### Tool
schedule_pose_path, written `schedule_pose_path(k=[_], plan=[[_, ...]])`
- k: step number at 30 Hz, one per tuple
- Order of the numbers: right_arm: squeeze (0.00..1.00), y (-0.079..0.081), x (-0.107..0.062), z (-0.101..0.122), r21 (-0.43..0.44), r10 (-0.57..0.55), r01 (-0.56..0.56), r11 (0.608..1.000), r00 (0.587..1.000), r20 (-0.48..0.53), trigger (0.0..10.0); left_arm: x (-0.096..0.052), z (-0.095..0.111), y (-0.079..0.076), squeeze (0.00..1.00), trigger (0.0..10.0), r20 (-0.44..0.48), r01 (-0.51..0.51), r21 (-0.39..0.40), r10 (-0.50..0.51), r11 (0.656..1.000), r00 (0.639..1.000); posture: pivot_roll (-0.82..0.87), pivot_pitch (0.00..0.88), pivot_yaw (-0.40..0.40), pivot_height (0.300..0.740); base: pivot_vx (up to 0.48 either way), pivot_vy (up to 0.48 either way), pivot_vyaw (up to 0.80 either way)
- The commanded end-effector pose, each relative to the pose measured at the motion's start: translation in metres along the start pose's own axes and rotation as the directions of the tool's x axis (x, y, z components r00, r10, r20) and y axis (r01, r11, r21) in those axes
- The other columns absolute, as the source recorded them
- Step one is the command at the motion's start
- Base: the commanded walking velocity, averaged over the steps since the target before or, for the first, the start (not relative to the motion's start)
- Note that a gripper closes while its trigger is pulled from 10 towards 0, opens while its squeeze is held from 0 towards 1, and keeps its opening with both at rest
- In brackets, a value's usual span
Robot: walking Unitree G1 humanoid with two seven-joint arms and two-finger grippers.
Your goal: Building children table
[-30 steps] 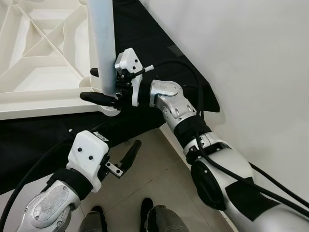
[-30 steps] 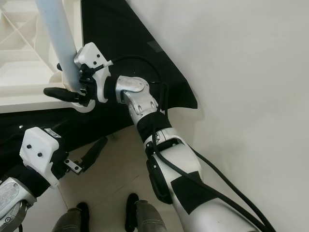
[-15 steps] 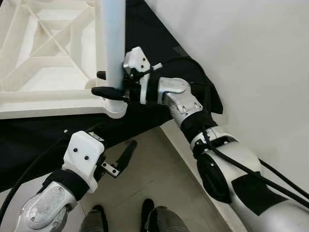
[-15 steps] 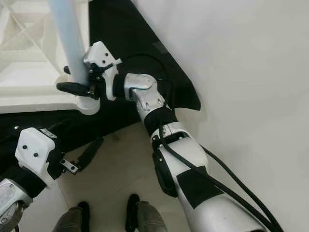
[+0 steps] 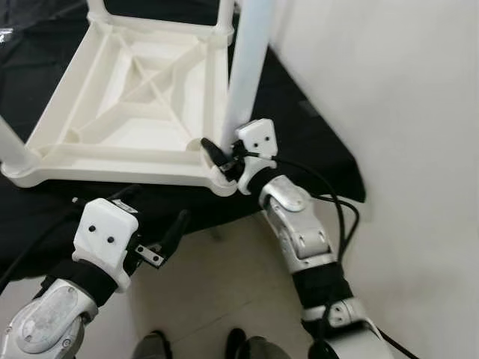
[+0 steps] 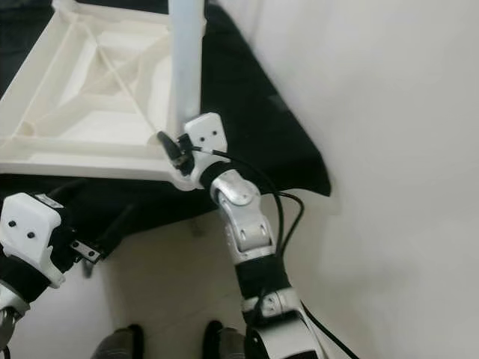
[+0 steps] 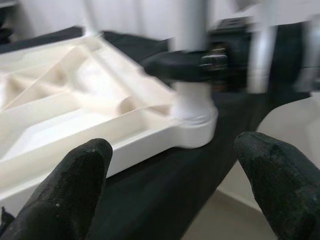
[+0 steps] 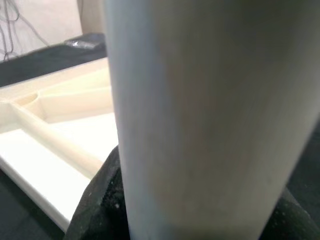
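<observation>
Looks like a plain room of a home. Pale tiled floor at lower centre, bare white wall on the right, black cloth spread across the upper half.

The table leg runs off the top edge (its upper end unseen); the left wrist view is blurred.

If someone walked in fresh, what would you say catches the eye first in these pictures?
The upturned white table top, ribbed underside showing, lying on a black cloth on a work table. At its near corner stands a pale table leg, and the right claw is shut around its base. The left claw hangs open just in front of the table's near edge, holding nothing.
</observation>
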State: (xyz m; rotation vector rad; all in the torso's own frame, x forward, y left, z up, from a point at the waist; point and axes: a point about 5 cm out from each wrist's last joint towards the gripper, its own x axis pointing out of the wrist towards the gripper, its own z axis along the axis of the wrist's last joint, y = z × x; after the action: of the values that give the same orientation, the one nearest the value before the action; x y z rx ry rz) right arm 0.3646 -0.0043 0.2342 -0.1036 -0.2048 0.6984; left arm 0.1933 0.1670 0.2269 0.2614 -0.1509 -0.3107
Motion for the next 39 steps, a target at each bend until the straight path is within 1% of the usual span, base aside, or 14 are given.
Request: schedule_pose_path(k=[1,4,5,10,11,13,14,15,18,22,23,24,37,39], plan=[[0.00,0.012,-0.004,-0.054,0.038,0.018,-0.009,0.999,0.972,-0.235,10.0,0.000,-0.003,-0.004,0.00,10.0,-0.006,0.020,-0.009,-0.020,1.000,1.000,0.24,0.299,-0.191,0.740,0.000,0.000,0.00],[0.00,0.013,0.003,-0.042,0.047,0.040,-0.031,0.998,0.978,-0.205,10.0,0.000,-0.003,-0.005,0.00,10.0,-0.003,0.021,-0.008,-0.021,1.000,1.000,0.25,0.297,-0.190,0.740,0.000,0.000,0.00],[1.00,0.014,0.003,-0.033,0.080,0.075,-0.062,0.995,0.983,-0.168,10.0,0.000,-0.002,-0.005,0.00,10.0,-0.002,0.022,-0.008,-0.022,1.000,1.000,0.25,0.293,-0.193,0.740,0.000,0.000,0.00],[1.00,0.011,0.006,-0.005,0.142,0.236,-0.229,0.963,0.971,-0.034,10.0,0.001,-0.002,-0.006,0.00,10.0,0.002,0.027,-0.010,-0.027,1.000,1.000,0.26,0.288,-0.195,0.740,0.000,0.000,0.00],[0.70,0.010,0.006,0.001,0.133,0.291,-0.289,0.948,0.957,0.004,10.0,0.001,-0.002,-0.007,0.00,10.0,0.003,0.029,-0.010,-0.029,1.000,1.000,0.26,0.288,-0.195,0.740,0.000,0.000,0.00],[0.70,0.007,0.009,0.008,0.106,0.345,-0.347,0.932,0.938,0.043,10.0,0.001,-0.002,-0.007,0.00,10.0,0.003,0.030,-0.010,-0.030,1.000,1.000,0.26,0.287,-0.195,0.740,0.000,0.000,0.00],[0.00,0.005,0.009,0.015,0.075,0.419,-0.424,0.903,0.905,0.072,10.0,0.001,-0.002,-0.008,0.00,10.0,0.004,0.031,-0.011,-0.031,0.999,1.000,0.26,0.285,-0.198,0.740,0.000,0.000,0.00],[0.00,0.005,0.009,0.015,0.075,0.419,-0.424,0.903,0.905,0.072,10.0,0.001,-0.002,-0.008,0.00,10.0,0.004,0.031,-0.011,-0.031,0.999,1.000,0.26,0.285,-0.198,0.740,0.000,0.000,0.00],[0.00,0.000,0.009,0.028,-0.035,0.605,-0.604,0.796,0.793,0.072,10.0,0.000,-0.002,-0.010,0.00,10.0,0.003,0.034,-0.011,-0.034,0.999,0.999,0.28,0.292,-0.202,0.740,0.000,0.000,0.00],[0.00,-0.001,0.008,0.032,-0.055,0.658,-0.656,0.753,0.751,0.054,10.0,-0.001,-0.002,-0.010,0.00,10.0,0.001,0.035,-0.009,-0.035,0.999,0.999,0.28,0.297,-0.200,0.740,0.000,0.000,0.00],[0.00,-0.002,0.008,0.034,-0.053,0.672,-0.670,0.740,0.739,0.047,9.3,-0.002,-0.001,-0.010,0.00,10.0,0.000,0.036,-0.009,-0.036,0.999,0.999,0.28,0.301,-0.201,0.740,0.000,0.000,0.00],[0.00,-0.004,0.009,0.036,-0.051,0.678,-0.676,0.735,0.734,0.043,0.0,-0.002,-0.001,-0.011,0.00,10.0,-0.001,0.037,-0.008,-0.037,0.999,0.999,0.29,0.307,-0.201,0.740,0.000,0.000,0.00],[0.00,-0.020,0.007,0.036,-0.053,0.677,-0.675,0.736,0.736,0.008,0.0,-0.004,-0.001,-0.010,0.00,10.0,-0.007,0.037,-0.004,-0.037,0.999,0.999,0.28,0.314,-0.196,0.740,0.000,0.000,0.00],[0.00,-0.030,0.002,0.017,-0.051,0.572,-0.575,0.817,0.818,-0.057,0.0,-0.004,-0.001,-0.010,0.00,10.0,-0.008,0.037,-0.004,-0.037,0.999,0.999,0.27,0.313,-0.198,0.740,0.000,0.000,0.00]])
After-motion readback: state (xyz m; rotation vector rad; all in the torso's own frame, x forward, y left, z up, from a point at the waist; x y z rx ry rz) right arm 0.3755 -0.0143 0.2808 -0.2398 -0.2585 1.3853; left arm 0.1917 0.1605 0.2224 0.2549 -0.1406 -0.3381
